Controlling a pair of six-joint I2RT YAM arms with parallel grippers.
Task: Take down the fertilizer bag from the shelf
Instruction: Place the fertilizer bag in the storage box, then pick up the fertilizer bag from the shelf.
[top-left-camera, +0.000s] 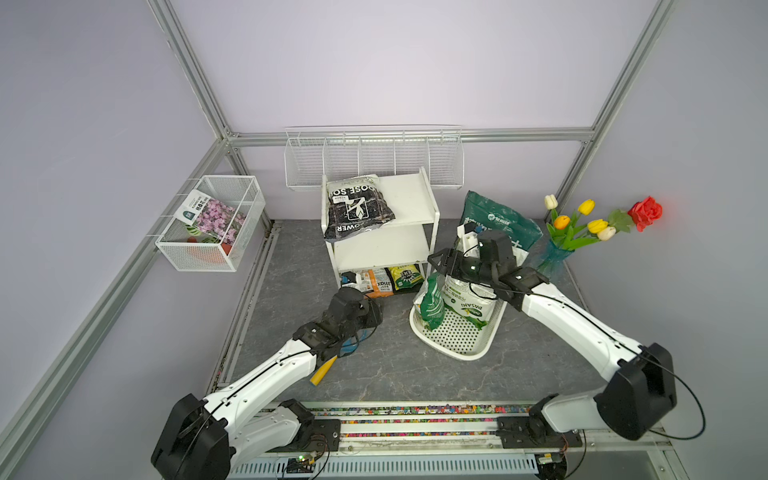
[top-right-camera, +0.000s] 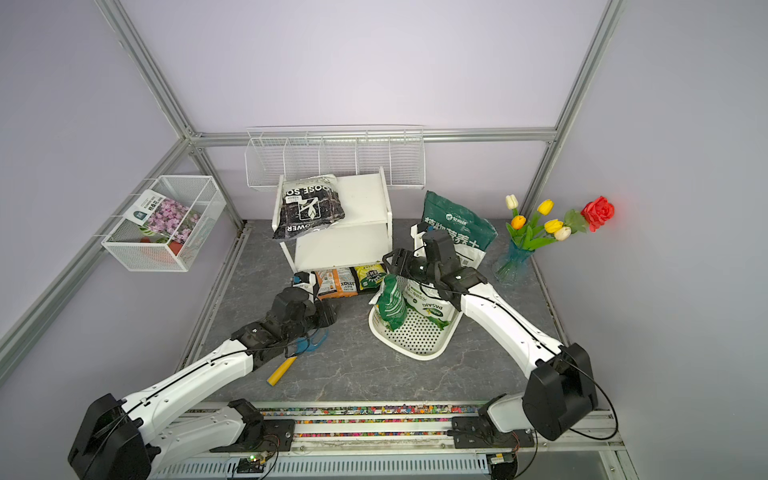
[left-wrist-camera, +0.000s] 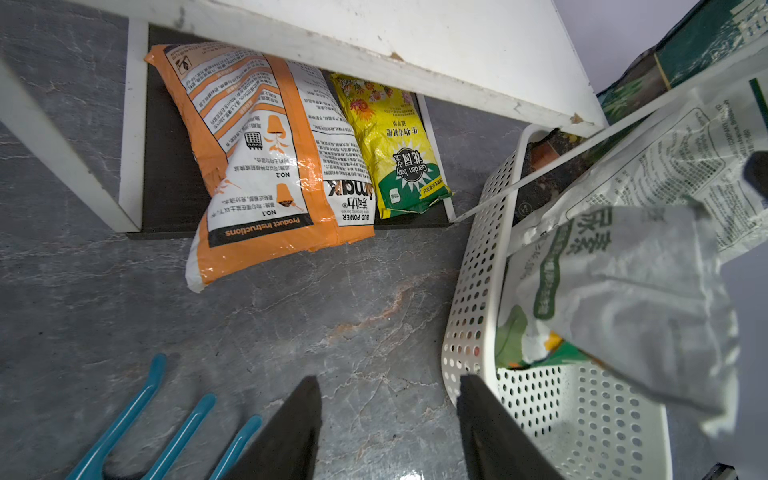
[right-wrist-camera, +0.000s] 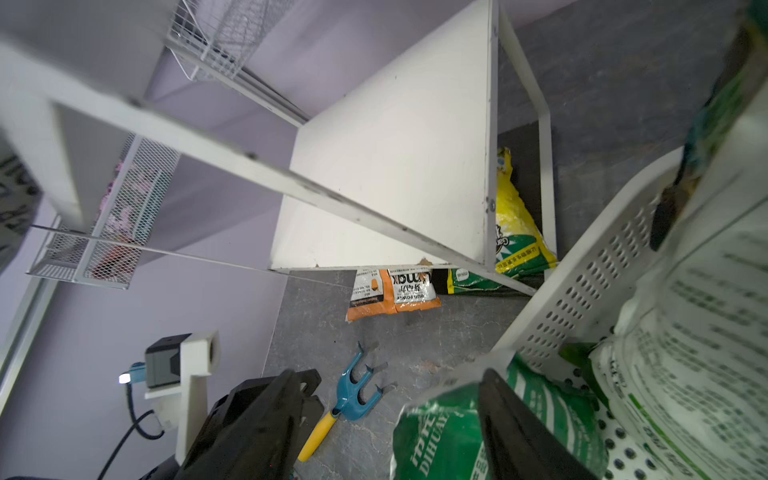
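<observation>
Both top views show the green fertilizer bag (top-left-camera: 432, 301) down from the small white three-tier shelf (top-left-camera: 409, 195), standing upright in a white perforated plastic basket (top-left-camera: 457, 338) on the grey marbled floor. It stands beside a white printed bag (top-left-camera: 471, 303). The right gripper (top-left-camera: 438, 262) hangs just above the green bag's top, jaws spread and gripping nothing. A black soil bag (top-left-camera: 357, 208) overhangs the shelf's top board. An orange-and-white bag (top-left-camera: 376, 283) and a yellow bag (top-left-camera: 405, 277) lie on the bottom tier. The left gripper (top-left-camera: 374, 311) sits low before that tier, over a teal hand rake with a yellow handle (top-left-camera: 323, 371). A tall dark green sack (top-left-camera: 498, 224) leans behind the basket, with a glass vase of tulips and a red rose (top-left-camera: 552, 259) beside it. A white wire divided basket (top-left-camera: 374, 162) hangs on the back wall and a white mesh basket (top-left-camera: 212, 232) on the side wall.

Left wrist view: the left gripper (left-wrist-camera: 388, 380) holds its jaws apart with only floor between them, one finger close to the perforated basket's wall (left-wrist-camera: 478, 270). The orange-and-white bag (left-wrist-camera: 270, 166) juts past the bottom tier's front edge.

Right wrist view: the right gripper (right-wrist-camera: 395, 376) is wide open. The fertilizer bag's crumpled top (right-wrist-camera: 440, 432) sits against one finger and apart from the other. A thin shelf rail (right-wrist-camera: 291, 183) crosses in front of the boards.
</observation>
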